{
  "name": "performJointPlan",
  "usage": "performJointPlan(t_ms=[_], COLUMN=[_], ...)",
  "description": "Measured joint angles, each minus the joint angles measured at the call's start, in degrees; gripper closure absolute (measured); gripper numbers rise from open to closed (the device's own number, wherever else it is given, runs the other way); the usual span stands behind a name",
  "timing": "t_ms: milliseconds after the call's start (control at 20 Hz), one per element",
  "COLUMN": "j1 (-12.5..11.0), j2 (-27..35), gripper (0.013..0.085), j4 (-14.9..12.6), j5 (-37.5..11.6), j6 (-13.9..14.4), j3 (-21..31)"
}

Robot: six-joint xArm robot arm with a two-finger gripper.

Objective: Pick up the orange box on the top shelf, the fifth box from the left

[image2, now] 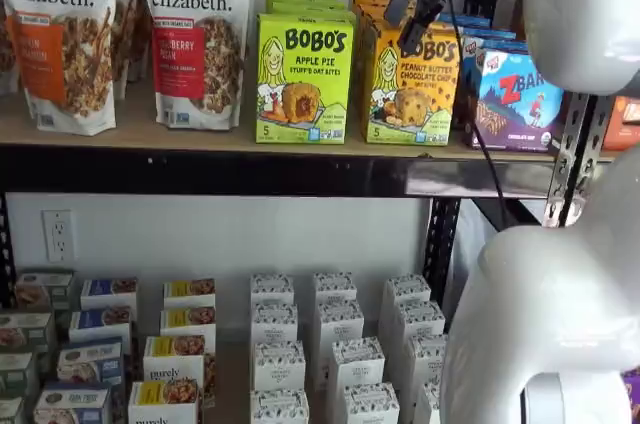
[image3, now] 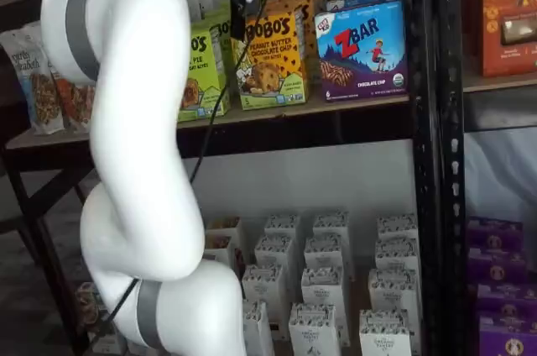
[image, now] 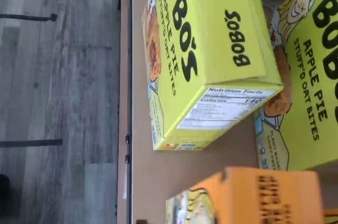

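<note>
The orange box [image2: 412,89] stands upright at the front of a row on the top shelf [image2: 150,136], printed "BOBO'S Peanut Butter Chocolate Chip". It also shows in a shelf view [image3: 273,66] and partly in the wrist view [image: 264,197]. My gripper [image2: 407,19] hangs in front of the box's upper part, near its top left corner, tilted. Its two black fingers show a gap, so it is open and empty. In a shelf view the gripper [image3: 239,13] sits between the green box and the orange box fronts.
A lime-green Apple Pie box [image2: 303,79] stands just left of the orange one and a blue ZBAR box [image2: 515,94] just right. Granola bags [image2: 195,34] are further left. Black uprights [image3: 428,121] stand at the right. Small white boxes [image2: 335,344] fill the lower level.
</note>
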Motion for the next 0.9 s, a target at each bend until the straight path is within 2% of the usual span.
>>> performJointPlan(t_ms=[300,900], j1=[-0.18,0.60], j2=[0.24,-0.84], gripper=[0.0130,0.0130], j4=[0.13,-3.88], j5=[0.56,-3.31], j6=[0.07,-1.11], j3=[-0.75,3.56])
